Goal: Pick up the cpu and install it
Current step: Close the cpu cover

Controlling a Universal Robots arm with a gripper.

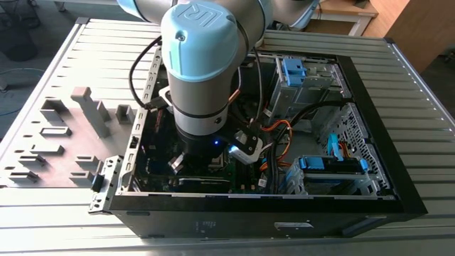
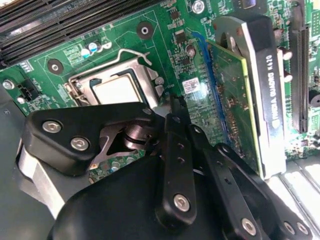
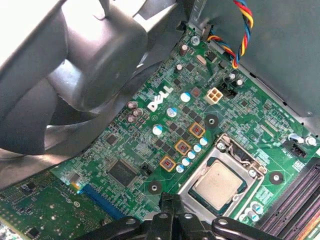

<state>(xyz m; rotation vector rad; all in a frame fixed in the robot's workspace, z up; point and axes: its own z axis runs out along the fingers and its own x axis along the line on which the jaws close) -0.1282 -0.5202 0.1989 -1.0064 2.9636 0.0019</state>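
A slatted metal counter [image 1: 398, 80] carries an open black PC case [image 1: 270, 218], and the pale blue and grey robot arm [image 1: 199, 58] reaches straight down into it. Inside the case lies a green motherboard [image 3: 125, 150], and on it sits the hinged metal socket frame [image 3: 192, 184].

The cpu [image 3: 217, 181] lies flat within the socket frame, its dull silver top facing up and the frame bordering it on all sides. In the second wrist view the cpu [image 2: 117, 91] shows pale and bright, with a thin wire lever [image 2: 132, 54] running along the far side of the socket frame [image 2: 100, 75].

The tool [image 3: 171, 199] hovers just beside one corner of the socket frame, and its black fingertips meet with nothing between them. In the second wrist view the tool [image 2: 172, 107] ends at the edge of the socket frame; whether it touches the metal I cannot tell.

Long black memory slots [image 3: 300, 195] run near the socket frame on one side. A green expansion card [image 2: 235, 100] stands upright on the opposite side, beyond the tool. A large grey fan [image 3: 75, 75] rises well away from the socket frame, and a twisted bundle of coloured wires [image 3: 242, 30] hangs near the board's edge.
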